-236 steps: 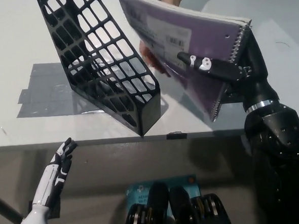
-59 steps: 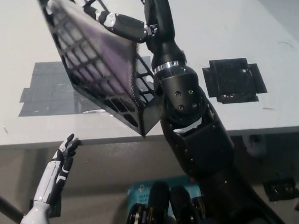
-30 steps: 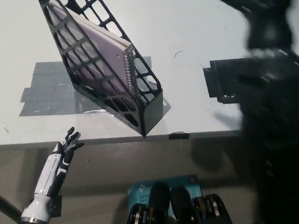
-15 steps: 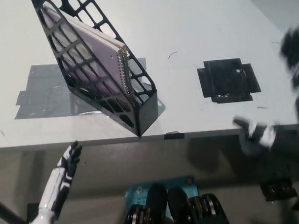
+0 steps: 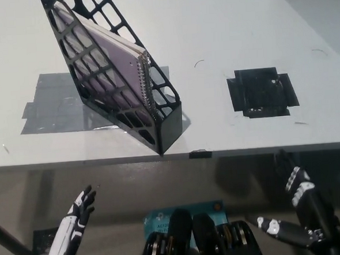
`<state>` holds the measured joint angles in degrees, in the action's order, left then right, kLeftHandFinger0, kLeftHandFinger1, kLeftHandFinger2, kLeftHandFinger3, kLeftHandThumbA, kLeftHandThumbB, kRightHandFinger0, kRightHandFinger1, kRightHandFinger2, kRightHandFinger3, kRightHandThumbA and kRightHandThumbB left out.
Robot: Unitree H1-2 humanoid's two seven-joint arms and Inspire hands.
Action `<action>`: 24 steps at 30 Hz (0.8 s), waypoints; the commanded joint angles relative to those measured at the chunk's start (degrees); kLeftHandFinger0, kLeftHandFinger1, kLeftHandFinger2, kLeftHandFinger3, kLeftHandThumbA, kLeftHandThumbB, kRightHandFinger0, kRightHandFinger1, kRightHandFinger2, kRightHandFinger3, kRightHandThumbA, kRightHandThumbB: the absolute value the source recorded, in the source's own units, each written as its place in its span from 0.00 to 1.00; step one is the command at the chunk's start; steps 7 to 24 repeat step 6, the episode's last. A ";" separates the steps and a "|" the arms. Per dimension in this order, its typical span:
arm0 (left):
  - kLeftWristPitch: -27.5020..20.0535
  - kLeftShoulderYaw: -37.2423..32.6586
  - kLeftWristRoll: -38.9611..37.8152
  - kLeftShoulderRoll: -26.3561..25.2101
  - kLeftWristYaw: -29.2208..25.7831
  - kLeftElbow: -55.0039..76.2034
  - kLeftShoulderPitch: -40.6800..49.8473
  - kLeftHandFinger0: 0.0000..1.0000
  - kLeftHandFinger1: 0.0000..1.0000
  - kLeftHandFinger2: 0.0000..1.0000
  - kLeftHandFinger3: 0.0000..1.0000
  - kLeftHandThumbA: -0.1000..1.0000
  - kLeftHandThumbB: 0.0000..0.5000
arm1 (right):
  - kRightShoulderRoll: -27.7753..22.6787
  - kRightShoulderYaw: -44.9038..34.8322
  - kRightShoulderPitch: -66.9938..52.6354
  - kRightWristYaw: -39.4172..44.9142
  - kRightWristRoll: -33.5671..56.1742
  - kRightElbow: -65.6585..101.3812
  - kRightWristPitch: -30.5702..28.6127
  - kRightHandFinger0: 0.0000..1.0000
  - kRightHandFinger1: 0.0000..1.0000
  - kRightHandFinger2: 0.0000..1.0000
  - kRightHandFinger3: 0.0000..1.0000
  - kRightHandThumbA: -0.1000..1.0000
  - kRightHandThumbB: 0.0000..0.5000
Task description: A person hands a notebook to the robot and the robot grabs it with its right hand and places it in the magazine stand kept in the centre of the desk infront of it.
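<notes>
The black right hand (image 5: pixel 299 215) hangs below the near edge of the desk at the lower right, holding nothing, its fingers spread apart. The white left hand (image 5: pixel 77 211) rests low at the lower left, also under the desk edge, empty, fingers loosely apart. Above them the desk (image 5: pixel 228 37) is a pale, plain surface filling most of the view, its front edge running straight across. In its middle stands the black lattice magazine stand (image 5: pixel 117 73), leaning back and to the left, with the purple spiral-bound notebook (image 5: pixel 111 64) set inside it, the wire spine facing forward and to the right. The stand sits on a grey taped patch (image 5: pixel 50 106) on the desk. To the right, well apart from the stand, lies a square marker of black tape (image 5: pixel 262 92). A small black clip-like piece (image 5: pixel 200 154) sits on the front edge of the desk. Under the desk the floor (image 5: pixel 121 182) is dull grey-brown, and a blue label (image 5: pixel 181 210) shows near the bottom middle.
</notes>
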<state>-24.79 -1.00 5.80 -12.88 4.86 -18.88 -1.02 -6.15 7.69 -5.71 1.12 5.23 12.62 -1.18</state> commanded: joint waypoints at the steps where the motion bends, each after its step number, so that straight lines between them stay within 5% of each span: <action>1: -2.13 -0.48 -0.36 -0.13 -0.84 0.29 1.85 0.97 1.00 1.00 1.00 1.00 1.00 | 0.59 0.10 -0.21 2.55 0.87 -3.65 -5.10 1.00 1.00 1.00 1.00 1.00 0.60; 5: -2.13 -0.61 -0.58 -0.10 -0.83 0.87 4.00 0.98 1.00 1.00 1.00 1.00 1.00 | 0.12 0.73 -1.15 3.85 0.53 -5.72 -4.91 1.00 1.00 1.00 1.00 1.00 0.54; 24: -2.13 -0.70 -0.55 -0.08 -0.92 0.86 4.43 0.98 1.00 1.00 1.00 1.00 1.00 | 0.05 0.83 -1.32 4.00 0.47 -6.27 -4.88 1.00 1.00 1.00 1.00 1.00 0.54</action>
